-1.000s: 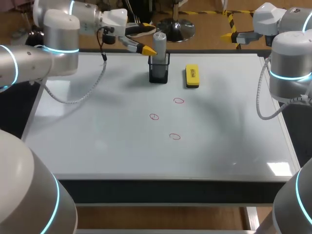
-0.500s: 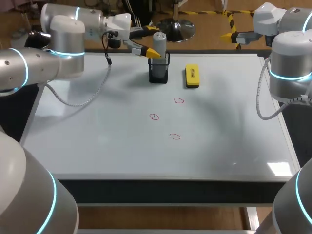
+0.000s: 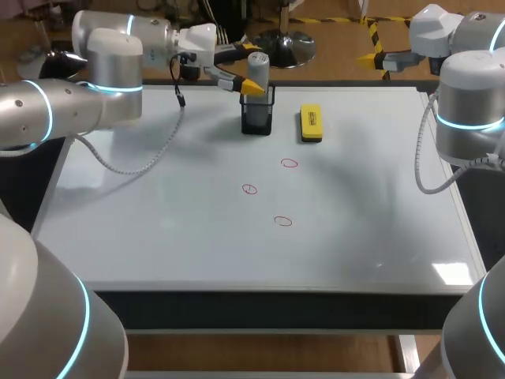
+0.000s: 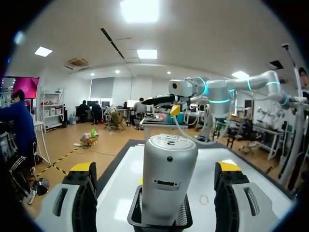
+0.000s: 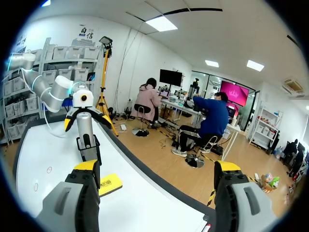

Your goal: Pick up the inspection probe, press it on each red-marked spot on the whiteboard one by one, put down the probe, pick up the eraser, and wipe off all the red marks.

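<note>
- Two claws are shown, listed from the left. The left arm comes in over the far left corner of the whiteboard.
- Left claw: the fingers are spread wide, one on each side of the probe's upper part. The left wrist view shows a gap on both sides, so nothing is gripped.
- Probe: a grey cylinder standing upright between the left claw's fingers, with its base in the holder.
- Holder: a black mesh cup directly under the left claw, on the board near its far edge.
- Eraser: a yellow block lying flat on the board, to the right of the left claw and apart from the holder.
- Red marks: three small rings drawn on the board, well apart from the left claw on its near side.
- Right claw: the fingers are wide with nothing between them. It sits near the board's far right corner, with the probe and eraser well ahead of it.
</note>
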Robot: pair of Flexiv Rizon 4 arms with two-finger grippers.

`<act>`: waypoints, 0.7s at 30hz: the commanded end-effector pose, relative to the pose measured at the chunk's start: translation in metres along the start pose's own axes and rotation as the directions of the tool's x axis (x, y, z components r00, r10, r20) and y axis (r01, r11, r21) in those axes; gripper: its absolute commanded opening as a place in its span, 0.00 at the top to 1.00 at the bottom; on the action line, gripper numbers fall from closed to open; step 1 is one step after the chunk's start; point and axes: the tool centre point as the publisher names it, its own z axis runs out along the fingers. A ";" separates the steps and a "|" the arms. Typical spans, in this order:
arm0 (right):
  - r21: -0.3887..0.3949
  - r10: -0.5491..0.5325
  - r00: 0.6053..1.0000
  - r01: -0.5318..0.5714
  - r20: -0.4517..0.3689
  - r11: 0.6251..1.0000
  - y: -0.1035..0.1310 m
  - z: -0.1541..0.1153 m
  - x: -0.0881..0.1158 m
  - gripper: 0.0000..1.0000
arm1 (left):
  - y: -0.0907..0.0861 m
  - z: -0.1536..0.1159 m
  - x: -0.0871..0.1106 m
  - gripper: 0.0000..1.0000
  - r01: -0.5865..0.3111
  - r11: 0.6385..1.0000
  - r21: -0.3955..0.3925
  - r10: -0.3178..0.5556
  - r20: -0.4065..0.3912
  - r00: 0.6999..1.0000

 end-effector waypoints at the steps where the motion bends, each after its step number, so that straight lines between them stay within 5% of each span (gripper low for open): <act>1: 0.001 0.000 1.000 0.000 -0.001 1.000 0.000 0.000 0.000 0.00 | 0.001 0.001 0.002 0.00 -0.002 1.000 -0.001 0.002 0.004 1.000; 9: 0.001 0.000 1.000 0.000 -0.001 1.000 0.000 0.000 0.000 0.00 | 0.000 0.005 0.004 0.00 -0.002 1.000 0.001 0.002 -0.005 1.000; 10: 0.001 0.000 1.000 0.000 -0.001 1.000 0.000 0.000 0.000 0.00 | 0.000 0.006 0.004 0.13 -0.006 1.000 -0.002 0.006 -0.013 1.000; 11: 0.001 0.000 1.000 0.000 -0.001 1.000 0.000 0.000 0.000 0.00 | 0.000 0.006 0.005 0.54 -0.007 1.000 -0.004 0.007 -0.016 1.000; 12: 0.001 0.000 1.000 0.000 -0.001 1.000 0.000 0.000 0.000 0.00 | 0.001 0.005 0.006 0.71 -0.008 1.000 -0.006 0.008 -0.021 1.000; 13: 0.001 0.000 1.000 0.000 -0.001 1.000 0.000 0.000 0.000 0.00 | 0.001 0.004 0.006 1.00 -0.012 1.000 -0.007 0.012 -0.034 0.999; 21: 0.001 0.000 1.000 0.000 -0.001 1.000 0.000 0.000 0.000 0.00 | 0.000 0.006 0.015 1.00 -0.035 0.999 -0.023 0.033 -0.082 0.996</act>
